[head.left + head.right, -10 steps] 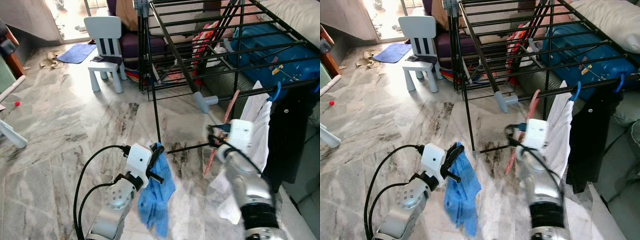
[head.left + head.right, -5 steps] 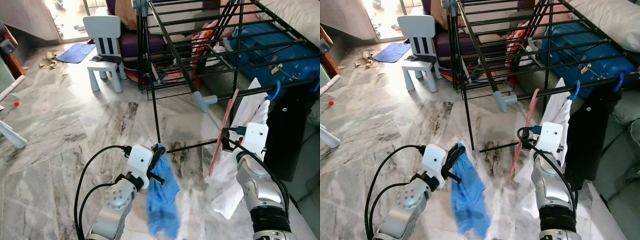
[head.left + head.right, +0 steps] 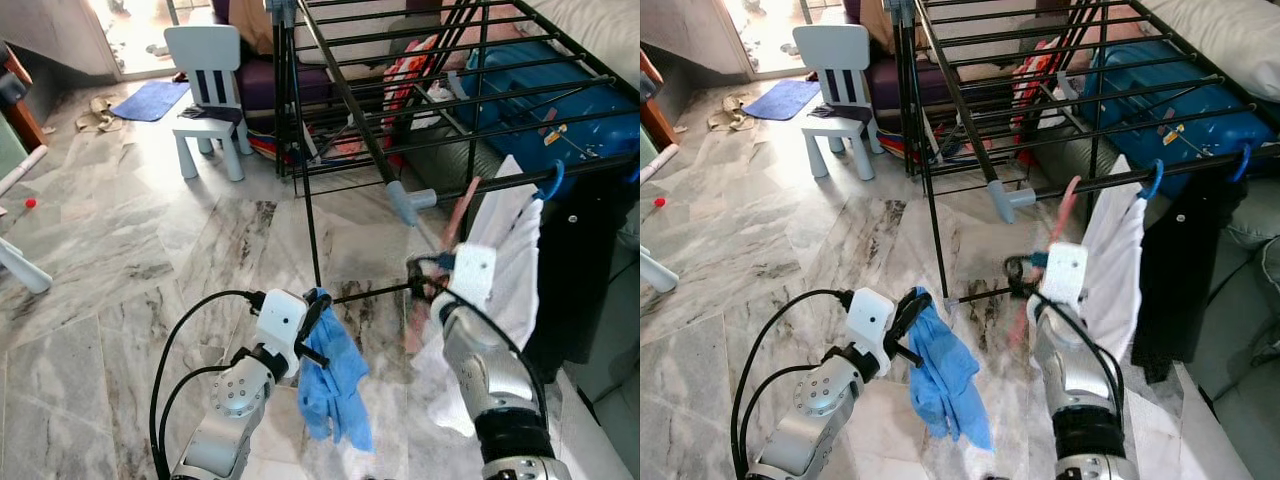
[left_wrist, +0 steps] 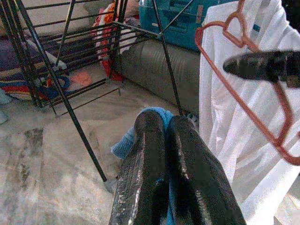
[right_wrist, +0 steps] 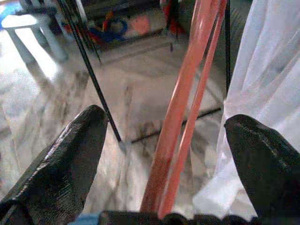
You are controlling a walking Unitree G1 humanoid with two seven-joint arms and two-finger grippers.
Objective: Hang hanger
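White shirt (image 3: 505, 245) crowds rail (image 3: 590, 165); bare rail left of it.

Head cameras look down on both arms and the drying rack (image 3: 420, 70); wrist cameras peer closely along their fingers.

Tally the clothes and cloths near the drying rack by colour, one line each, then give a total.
Blue: 1, the blue cloth shut in the left gripper.
White: 1, the white shirt hanging on the rack rail.
Black: 1, the black garment hanging beside it.
Total: 3
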